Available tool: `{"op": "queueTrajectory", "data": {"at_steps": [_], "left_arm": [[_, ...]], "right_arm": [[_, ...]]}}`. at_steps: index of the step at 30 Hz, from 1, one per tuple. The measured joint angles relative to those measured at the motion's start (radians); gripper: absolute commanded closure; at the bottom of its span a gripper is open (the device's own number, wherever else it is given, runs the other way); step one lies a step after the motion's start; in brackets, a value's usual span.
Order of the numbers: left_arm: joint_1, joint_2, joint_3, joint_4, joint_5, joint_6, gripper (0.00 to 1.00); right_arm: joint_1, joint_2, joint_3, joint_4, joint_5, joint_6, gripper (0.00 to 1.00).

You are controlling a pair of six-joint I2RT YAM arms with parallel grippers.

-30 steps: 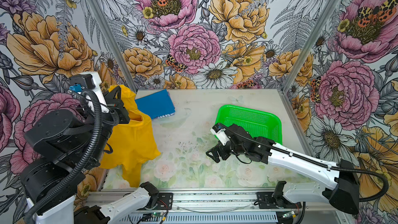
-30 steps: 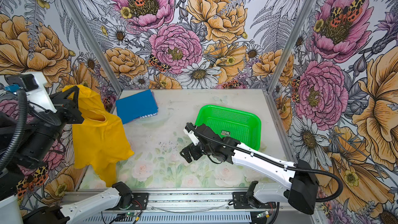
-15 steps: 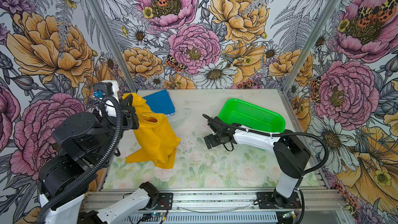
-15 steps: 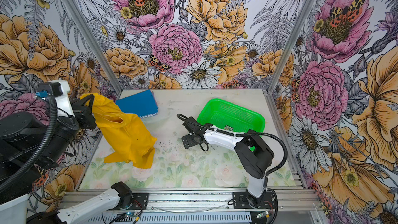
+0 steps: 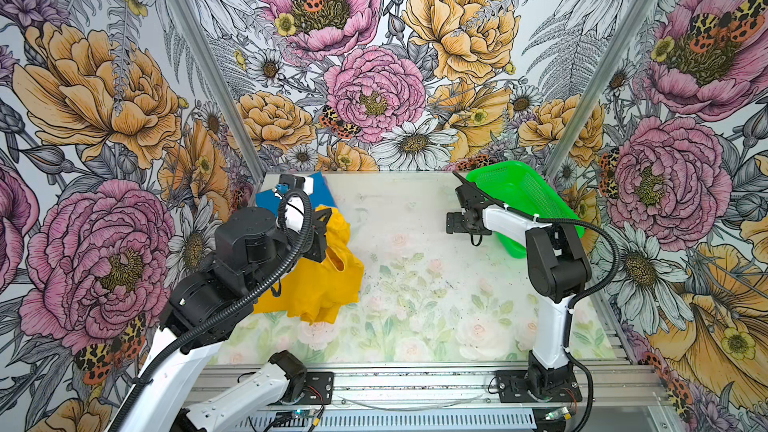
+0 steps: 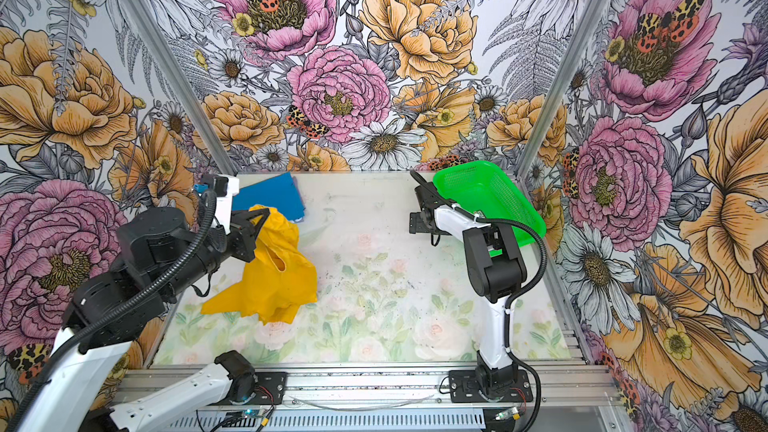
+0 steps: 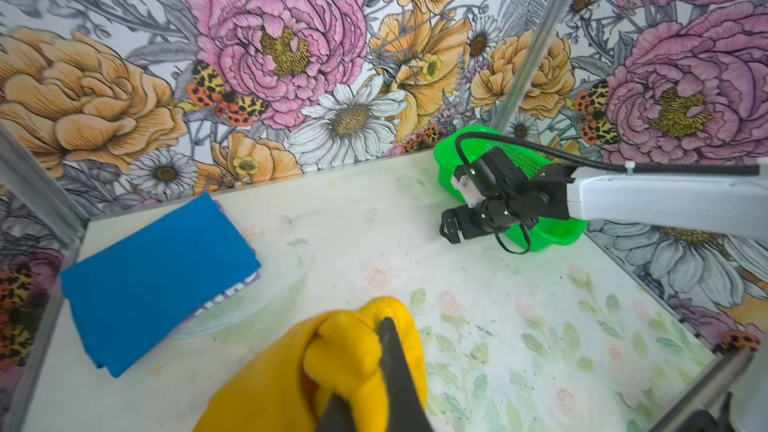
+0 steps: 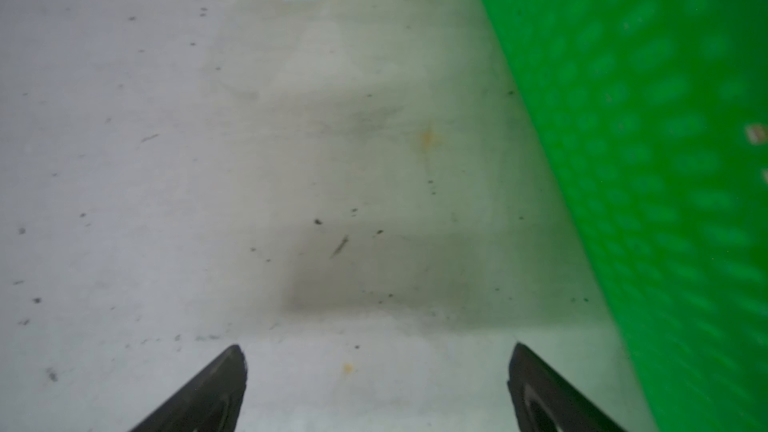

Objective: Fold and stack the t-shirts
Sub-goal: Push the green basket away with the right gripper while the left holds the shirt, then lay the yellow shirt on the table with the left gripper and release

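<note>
Mustard-yellow t-shirt [image 5: 328, 280] [image 6: 274, 280] [image 7: 353, 351]: crumpled, unfolded, by the left edge of the desk [image 5: 415, 284], about midway along it. Top bunch lifted off the surface, lower part heaped on the desk, neck hole visible in both top views. Clenched on that top bunch: left pincer [image 6: 261, 218], one dark finger [image 7: 388, 347] pressed into the cloth in the left wrist view, the opposite finger hidden by fabric.

Bright blue t-shirt [image 5: 322, 191] [image 6: 270, 197] [image 7: 158, 280]: folded into a flat rectangle, lying at the far left corner of the desk, partly covered by the left arm in both top views. Just beyond the yellow one, not touching it in the left wrist view.

Right pincer [image 5: 454, 222] [image 6: 416, 223] [image 8: 374, 353]: released, jaws wide apart, nothing between them, low over bare desk toward the far right. Just beside it: green perforated basket [image 5: 523, 193] [image 6: 486, 189] [image 8: 665, 160] at the far right corner, seemingly tipped up, right arm crossing its front.

Desk surface pale floral print, dark specks.
</note>
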Motion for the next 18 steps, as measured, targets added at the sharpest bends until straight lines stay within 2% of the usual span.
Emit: {"op": "queueTrajectory", "data": {"at_steps": [4,8,18], "left_arm": [[-0.026,0.025,-0.047,0.065,0.079,-0.039,1.0],[-0.096,0.083,-0.064,0.149,0.117,-0.056,1.0],[-0.312,0.335,0.01,0.276,0.126,-0.06,1.0]], "right_arm": [[-0.066,0.0,0.0,-0.001,-0.009,-0.031,0.01],[-0.1,0.0,0.004,0.0,-0.032,-0.078,0.01],[-0.164,0.011,0.15,0.003,-0.138,-0.096,0.0]]}}
